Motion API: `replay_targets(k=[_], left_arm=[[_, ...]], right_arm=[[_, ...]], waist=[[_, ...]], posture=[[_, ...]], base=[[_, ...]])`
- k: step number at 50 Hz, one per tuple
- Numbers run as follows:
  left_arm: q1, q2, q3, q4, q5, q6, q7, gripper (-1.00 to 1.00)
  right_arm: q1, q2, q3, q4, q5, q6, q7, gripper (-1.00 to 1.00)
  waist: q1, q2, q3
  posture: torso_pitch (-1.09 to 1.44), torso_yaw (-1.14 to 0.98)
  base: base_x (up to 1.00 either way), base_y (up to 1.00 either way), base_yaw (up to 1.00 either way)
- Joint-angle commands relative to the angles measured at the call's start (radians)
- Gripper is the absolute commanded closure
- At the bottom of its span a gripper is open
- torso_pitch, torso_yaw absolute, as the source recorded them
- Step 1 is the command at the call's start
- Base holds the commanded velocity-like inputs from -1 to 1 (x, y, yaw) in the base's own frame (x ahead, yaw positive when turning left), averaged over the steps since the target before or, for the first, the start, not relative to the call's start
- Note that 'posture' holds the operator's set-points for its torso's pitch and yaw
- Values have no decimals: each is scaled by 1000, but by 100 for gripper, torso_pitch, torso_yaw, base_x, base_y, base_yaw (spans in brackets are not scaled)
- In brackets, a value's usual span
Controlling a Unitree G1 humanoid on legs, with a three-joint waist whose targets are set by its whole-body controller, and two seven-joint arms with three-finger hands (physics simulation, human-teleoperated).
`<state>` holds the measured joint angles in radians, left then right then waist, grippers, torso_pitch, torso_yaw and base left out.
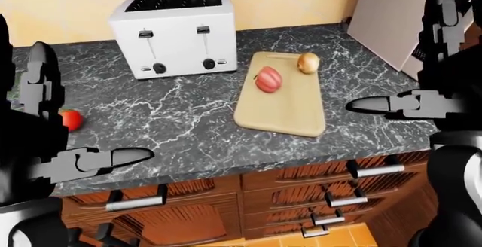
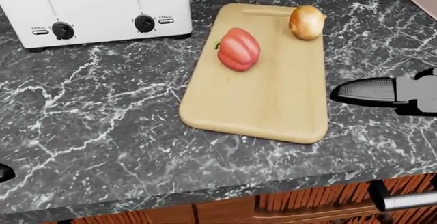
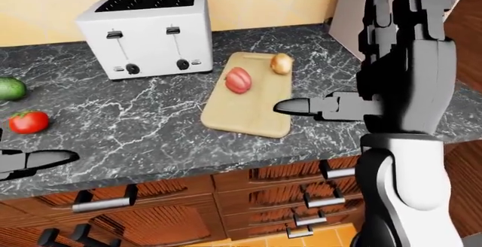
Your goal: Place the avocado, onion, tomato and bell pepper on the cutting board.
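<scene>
White toaster (image 1: 177, 31) on marble counter (image 1: 173, 111)

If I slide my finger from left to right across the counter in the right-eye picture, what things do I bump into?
avocado → tomato → toaster → bell pepper on the cutting board → onion at the board's far corner → the robot's right hand, held open.

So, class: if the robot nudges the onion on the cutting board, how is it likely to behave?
The onion looks round and smooth, so it would probably roll. It sits near the cutting board's top edge, so a push could send it onto the counter.
</scene>
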<state>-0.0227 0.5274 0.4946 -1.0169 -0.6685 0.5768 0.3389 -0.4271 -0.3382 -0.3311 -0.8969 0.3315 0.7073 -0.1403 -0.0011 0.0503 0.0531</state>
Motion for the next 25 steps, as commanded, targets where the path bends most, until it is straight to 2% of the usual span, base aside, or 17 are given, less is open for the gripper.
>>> replay_targets(k=[1, 4, 6, 8, 9, 11, 13, 15, 19, 20, 21, 22, 23, 25], left_arm=[[-18, 13, 7, -30, 2, -33, 1, -100], [-20, 12, 1, -30, 6, -33, 2, -100], [-3, 28, 16, -30, 2, -99, 29, -100], [55, 62, 30, -30, 32, -259, 74, -100], [70, 74, 25, -30, 30, -278, 87, -100], [132, 91, 8, -30, 63, -409, 98, -100], [145, 94, -13, -30, 88, -432, 105, -100], [142, 92, -20, -30, 97, -427, 104, -100], [137, 89, -32, -30, 109, -422, 101, -100], [133, 86, -35, -30, 112, -419, 100, -100], [131, 82, -38, -30, 116, -416, 97, -100], [128, 79, -40, -30, 120, -413, 95, -100], [128, 79, -41, -30, 120, -414, 94, -100], [125, 77, -44, -30, 123, -408, 93, -100]], right_arm=[[-24, -13, -18, -15, -9, -28, -7, -100], [-25, -12, -16, -15, -11, -28, -8, -100], [-23, -11, -17, -14, -11, -33, -7, -100], [-21, -8, -20, -16, -12, -47, -8, -100], [-20, -9, -20, -17, -11, -48, -9, -100], [-18, -8, -13, -25, -8, -51, -2, -100], [-16, -6, -11, -22, -12, -56, 1, -100], [-17, -7, -13, -26, -10, -51, 0, -100], [-16, -8, -16, -25, -7, -49, 0, -100], [-16, -8, -16, -25, -6, -49, 0, -100], [-16, -8, -15, -25, -7, -48, 0, -100], [-17, -8, -15, -25, -6, -47, 1, -100], [-16, -8, -15, -24, -6, -47, 1, -100], [-16, -9, -16, -25, -5, -45, 1, -100]], waist=[[-5, -4, -14], [-6, -24, -10], [-7, -41, -11], [-6, -68, -10], [-7, -92, -15], [-15, -74, -13], [-10, -90, -15], [-5, -79, -21], [-4, -37, -3], [-6, -20, -5], [-9, 7, -11], [-9, 49, -24], [-4, 33, -21], [-2, 25, -5]], posture=[[0, 0], [0, 0], [0, 0], [0, 0], [0, 0], [0, 0], [0, 0], [0, 0], [0, 0], [0, 0], [0, 0], [0, 0], [0, 0], [0, 0]], base=[[0, 23, 0], [0, 21, 0], [0, 21, 0], [0, 21, 0], [0, 22, 0], [0, 21, 0], [0, 22, 0], [0, 21, 0], [0, 22, 0], [0, 21, 0], [0, 23, 0], [0, 23, 0], [0, 22, 0], [0, 21, 0]])
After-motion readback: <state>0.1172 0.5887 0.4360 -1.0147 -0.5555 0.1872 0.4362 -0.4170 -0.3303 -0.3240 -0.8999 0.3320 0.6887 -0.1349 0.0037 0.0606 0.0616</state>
